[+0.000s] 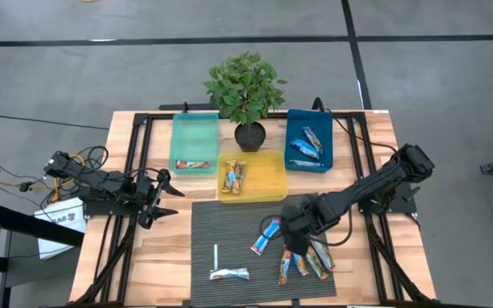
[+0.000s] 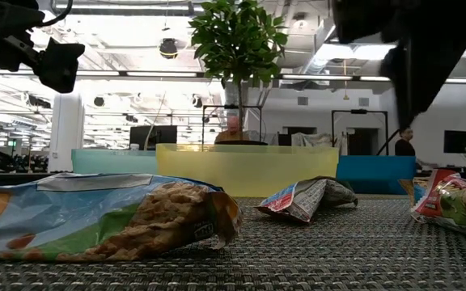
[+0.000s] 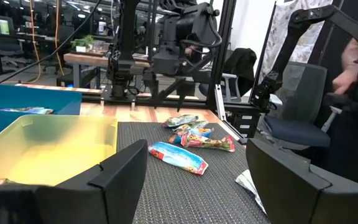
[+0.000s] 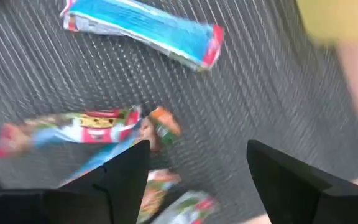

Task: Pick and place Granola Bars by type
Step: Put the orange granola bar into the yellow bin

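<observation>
Granola Bars lie scattered over the dark ribbed mat (image 1: pixel 229 231) at the front middle of the wooden table (image 1: pixel 375 128), with others already in the three bins behind it. A blue-wrapped bar (image 1: pixel 265 236) lies alone on the mat near its right half, angled toward the mat's far edge. Just beside it, toward the mat's right front corner, a cluster of red-orange and green-orange bars (image 1: pixel 306 259) fans out, the wrappers touching one another. Near the mat's front edge, left of centre, one more bar (image 1: pixel 229 274) lies flat, with a thin white stick (image 1: pixel 215 255) standing apart just behind it.

Along the far side of the table, the teal bin (image 1: pixel 193 128) holds one bar at its front edge, the yellow bin (image 1: pixel 268 175) holds a couple at its left end, and the blue bin (image 1: pixel 294 128) holds several blue ones. A potted plant (image 1: pixel 246 90) stands between the teal and blue bins, behind the yellow one.

The right gripper (image 1: pixel 291 229) hangs over the mat between the lone blue bar and the cluster, its fingers spread wide with nothing between them; the right wrist view shows the wrappers lying free on the mat below. The left gripper (image 1: pixel 168 198) waits near the table's left edge, off the mat, fingers wide apart and empty
</observation>
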`<state>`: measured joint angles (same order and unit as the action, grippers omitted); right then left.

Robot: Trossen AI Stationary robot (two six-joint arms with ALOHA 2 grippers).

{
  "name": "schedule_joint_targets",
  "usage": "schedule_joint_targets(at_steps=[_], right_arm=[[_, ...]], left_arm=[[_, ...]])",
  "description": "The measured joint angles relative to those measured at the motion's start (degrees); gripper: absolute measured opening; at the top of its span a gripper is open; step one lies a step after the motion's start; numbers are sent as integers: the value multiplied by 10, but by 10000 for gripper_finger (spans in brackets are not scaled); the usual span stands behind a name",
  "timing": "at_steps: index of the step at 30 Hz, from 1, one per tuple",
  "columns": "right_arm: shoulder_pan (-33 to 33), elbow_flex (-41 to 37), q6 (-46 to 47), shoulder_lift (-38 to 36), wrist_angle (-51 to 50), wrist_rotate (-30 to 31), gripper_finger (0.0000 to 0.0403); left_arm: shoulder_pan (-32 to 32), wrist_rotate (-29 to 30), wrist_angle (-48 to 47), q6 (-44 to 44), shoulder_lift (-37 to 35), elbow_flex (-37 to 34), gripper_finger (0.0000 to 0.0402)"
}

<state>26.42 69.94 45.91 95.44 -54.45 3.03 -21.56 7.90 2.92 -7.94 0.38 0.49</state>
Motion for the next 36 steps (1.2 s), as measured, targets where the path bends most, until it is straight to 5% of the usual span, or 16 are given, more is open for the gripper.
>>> schedule_joint_targets(at_steps=[8,18,29,36], right_arm=[[18,0,255,2,-12,-43,260],[49,0,419,5,-11,-69,260],[88,0,442,85,113,-163,260],[79,1,436,123,147,-166,260]], left_arm=[[0,0,0,0,0,0,265],[0,0,0,2,0,0,265],[0,0,0,1,0,0,265],[0,0,0,1,0,0,265]])
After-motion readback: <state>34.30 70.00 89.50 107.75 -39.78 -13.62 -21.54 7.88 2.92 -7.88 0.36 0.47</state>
